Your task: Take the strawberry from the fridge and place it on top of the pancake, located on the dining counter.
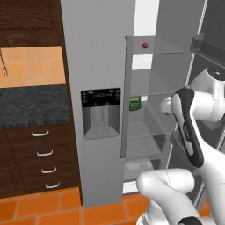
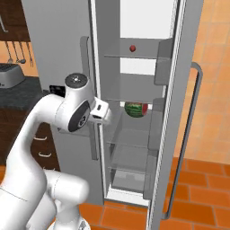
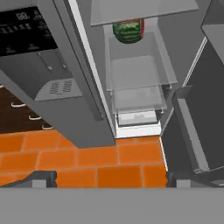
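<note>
Even, flat rendered lighting; the fridge (image 2: 134, 90) interior glows brightest at its white back wall, shadows are soft and faint, textures coarse, edges slightly blurred throughout

Matt grey metal fridge (image 1: 99, 52), clear glass shelves (image 2: 134, 56), glossy orange floor tiles (image 3: 109, 159).

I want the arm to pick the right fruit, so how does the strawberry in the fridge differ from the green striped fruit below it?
The strawberry is tiny and plain red; the watermelon piece is much larger, with a green striped rind and a red cut face. The strawberry sits on the top glass shelf, the watermelon piece on a shelf lower down. Both are roundish and rest inside the open fridge, untouched by the tool.
</note>
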